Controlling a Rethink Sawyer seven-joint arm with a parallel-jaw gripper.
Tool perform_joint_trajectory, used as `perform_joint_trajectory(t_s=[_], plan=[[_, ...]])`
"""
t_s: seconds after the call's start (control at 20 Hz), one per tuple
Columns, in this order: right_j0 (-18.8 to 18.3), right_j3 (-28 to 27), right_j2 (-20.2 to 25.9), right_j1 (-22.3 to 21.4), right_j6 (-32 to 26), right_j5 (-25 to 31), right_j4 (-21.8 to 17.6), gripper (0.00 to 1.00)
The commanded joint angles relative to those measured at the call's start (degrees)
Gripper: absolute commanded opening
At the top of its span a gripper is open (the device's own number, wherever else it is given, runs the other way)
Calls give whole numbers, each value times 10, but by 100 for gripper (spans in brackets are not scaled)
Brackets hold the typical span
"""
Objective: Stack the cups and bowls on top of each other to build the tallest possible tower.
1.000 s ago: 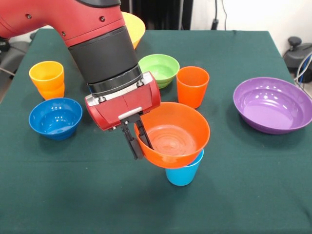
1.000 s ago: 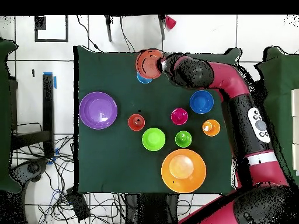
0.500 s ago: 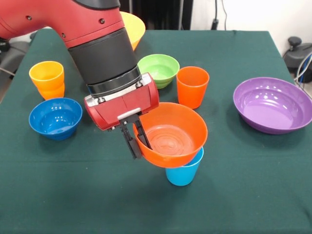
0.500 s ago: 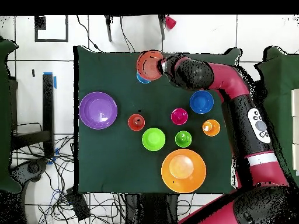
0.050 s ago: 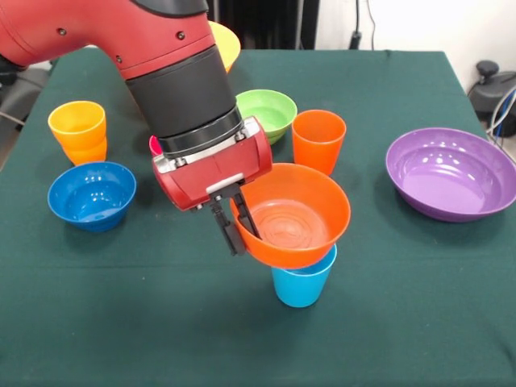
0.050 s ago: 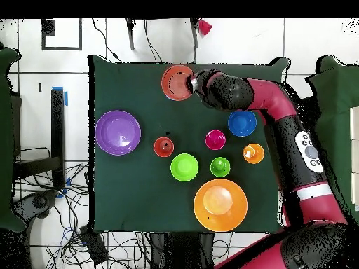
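My gripper (image 5: pixel 239 226) is shut on the near-left rim of the smaller orange bowl (image 5: pixel 295 214), one finger inside and one outside. The bowl hangs slightly tilted right over the mouth of the light blue cup (image 5: pixel 302 283), hiding the back of its rim; I cannot tell whether they touch. In the overhead view the orange bowl (image 6: pixel 178 82) hides that cup completely, with the gripper (image 6: pixel 193 84) at its right edge. Other cups stand alone: orange (image 5: pixel 318 142), yellow-orange (image 5: pixel 78 131), a sliver of magenta (image 5: pixel 152 146), green (image 6: pixel 219 167).
Around the table stand the wide purple bowl (image 5: pixel 451 173), the light green bowl (image 5: pixel 266 114), the blue bowl (image 5: pixel 91 194) and the large yellow bowl (image 5: pixel 226 43) behind the arm. The table's front edge lies close below the light blue cup.
The gripper has carried the orange bowl a little right and up in the front view, centring it over the light blue cup. Overhead, the cup's blue edge no longer shows.
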Motion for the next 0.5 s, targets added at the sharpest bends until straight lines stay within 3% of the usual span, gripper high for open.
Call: perform_joint_trajectory(t_s=[0.05, 0.5], plan=[[-4, 53, -33, -7, -67, -28, -28, 0], [-5, 92, -36, -14, -31, -64, -31, 0]])
